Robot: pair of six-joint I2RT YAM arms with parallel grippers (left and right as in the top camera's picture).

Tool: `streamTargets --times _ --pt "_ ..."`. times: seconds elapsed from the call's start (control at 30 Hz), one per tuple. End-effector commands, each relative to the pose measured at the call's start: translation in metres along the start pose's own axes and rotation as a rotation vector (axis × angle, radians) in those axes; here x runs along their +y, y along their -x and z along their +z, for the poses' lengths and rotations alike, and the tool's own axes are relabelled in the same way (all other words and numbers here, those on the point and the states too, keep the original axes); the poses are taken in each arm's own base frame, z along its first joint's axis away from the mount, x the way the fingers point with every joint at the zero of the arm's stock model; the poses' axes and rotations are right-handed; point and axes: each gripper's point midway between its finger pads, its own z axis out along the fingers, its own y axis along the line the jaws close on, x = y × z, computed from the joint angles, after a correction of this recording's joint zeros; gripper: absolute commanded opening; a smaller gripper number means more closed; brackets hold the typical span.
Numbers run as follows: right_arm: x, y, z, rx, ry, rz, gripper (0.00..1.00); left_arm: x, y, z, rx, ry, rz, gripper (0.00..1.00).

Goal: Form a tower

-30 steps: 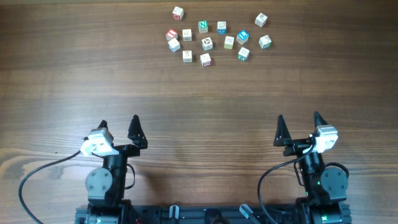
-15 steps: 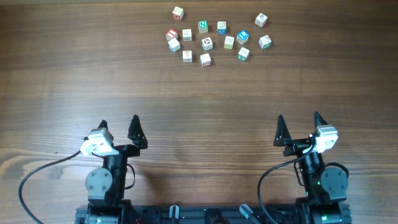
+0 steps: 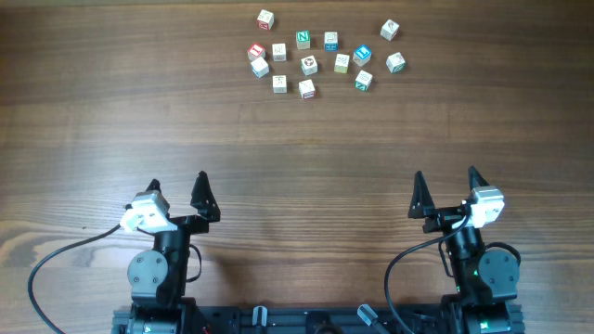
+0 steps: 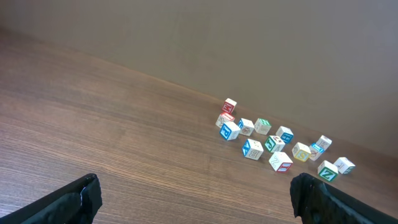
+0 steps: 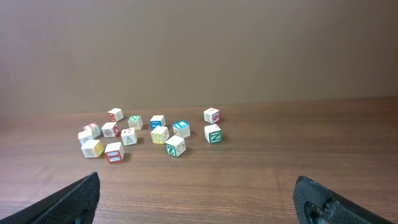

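The left fingers (image 3: 202, 197) and the right fingers (image 3: 419, 197) both stand wide apart and hold nothing, while the letter cubes (image 3: 309, 65) lie loose in one cluster on the tabletop (image 3: 297, 148), well ahead of both, none stacked

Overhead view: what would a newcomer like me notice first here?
A scatter of small letter cubes lies loose near the far edge of the table, none stacked, some with red, green or blue faces. At the near edge sit the left arm and the right arm, each with pointed black jaws wide open and holding nothing, well away from the cubes.
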Motion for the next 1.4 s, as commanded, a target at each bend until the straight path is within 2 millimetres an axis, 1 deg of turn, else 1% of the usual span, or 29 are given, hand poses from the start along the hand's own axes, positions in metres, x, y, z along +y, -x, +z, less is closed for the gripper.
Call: streamTargets --times 0.0,0.33,0.37,0.43,0.6,0.67,0.8,0.9,1.07,1.17,1.3,1.37 --pt "0.002 0.001 0.000 -0.004 0.012 -0.002 1.00 0.000 0.000 0.000 -0.002 -0.002 0.026 1.00" --pt "0.002 0.001 0.000 -0.004 0.012 -0.002 1.00 0.000 0.000 0.000 -0.002 -0.005 0.019 1.00" --pt "0.002 0.001 0.000 -0.003 0.012 -0.002 1.00 -0.002 -0.001 0.000 0.004 -0.019 0.019 1.00" --pt "0.002 0.001 0.000 -0.004 0.012 -0.002 1.00 -0.014 0.000 -0.001 0.012 -0.080 0.019 1.00" --pt "0.002 0.001 0.000 -0.004 0.012 -0.002 1.00 -0.029 0.030 -0.011 0.004 -0.108 0.019 1.00" --pt "0.002 0.001 0.000 -0.003 0.012 -0.002 1.00 -0.038 0.041 -0.013 0.013 -0.132 0.020 1.00" --pt "0.002 0.001 0.000 -0.003 0.012 -0.002 1.00 -0.046 0.059 -0.011 0.043 -0.130 0.019 1.00" --pt "0.002 0.001 0.000 -0.003 0.012 -0.002 1.00 -0.058 0.078 -0.003 0.076 -0.146 0.019 1.00" --pt "0.002 0.001 0.000 -0.004 0.012 -0.002 1.00 -0.085 0.094 0.018 0.178 -0.214 0.014 1.00" --pt "0.002 0.001 0.000 -0.004 0.012 -0.002 1.00 -0.101 0.104 0.040 0.256 -0.224 0.028 1.00" --pt "0.002 0.001 0.000 -0.003 0.012 -0.002 1.00 -0.133 0.111 0.065 0.403 -0.265 0.140 1.00" --pt "0.002 0.001 0.000 -0.003 0.012 -0.002 1.00 -0.146 0.114 0.076 0.457 -0.278 0.181 1.00"
